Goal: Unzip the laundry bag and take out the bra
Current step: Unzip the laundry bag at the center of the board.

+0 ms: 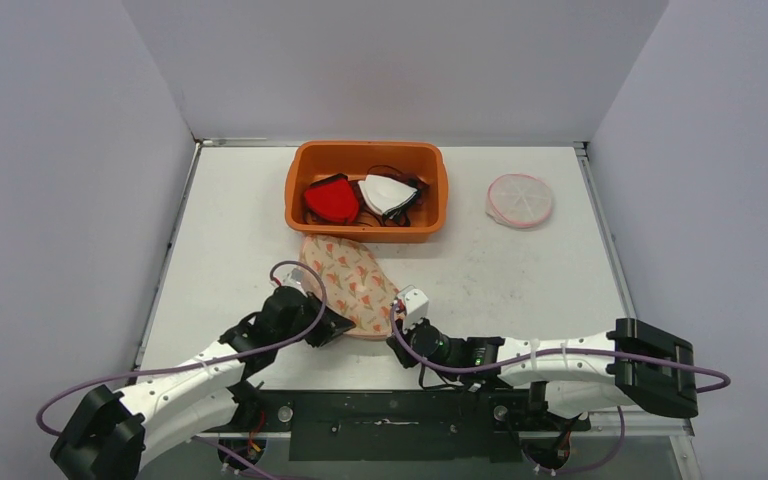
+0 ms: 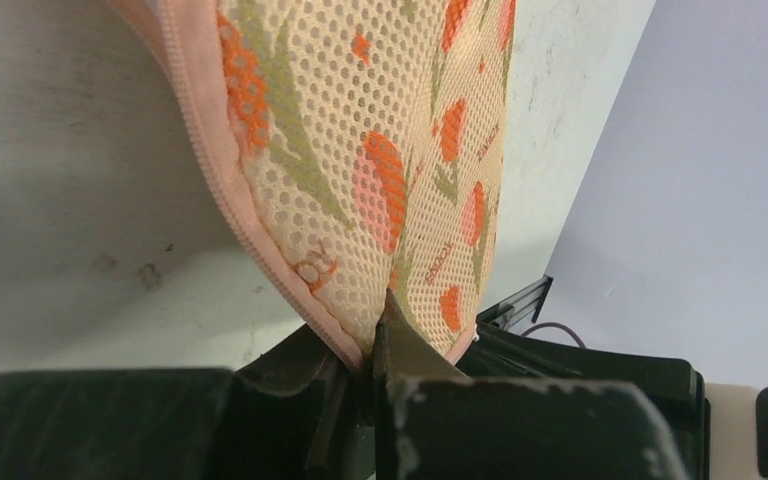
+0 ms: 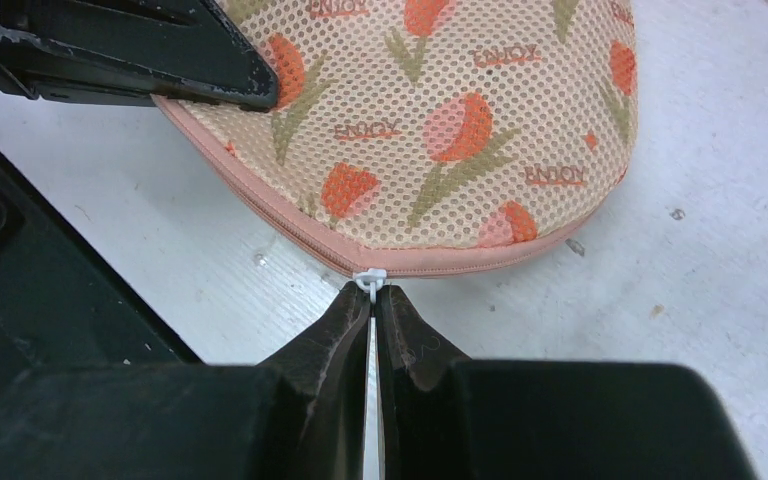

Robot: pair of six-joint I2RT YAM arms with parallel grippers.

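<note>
The laundry bag (image 1: 352,283) is a peach mesh pouch printed with orange tulips, lying on the table in front of the orange bin. A pink zipper runs along its near edge (image 3: 440,268) and it is zipped shut. My left gripper (image 1: 332,326) is shut on the bag's near-left edge, pinching mesh and zipper seam (image 2: 372,335). My right gripper (image 1: 397,312) is shut on the white zipper pull (image 3: 370,280) at the bag's near-right edge. No bra shows through the mesh; whatever is inside the bag is hidden.
An orange plastic bin (image 1: 306,164) behind the bag holds a red and a white padded item with dark straps. A round pink-rimmed mesh pouch (image 1: 519,199) lies at the back right. Grey walls enclose the table on three sides.
</note>
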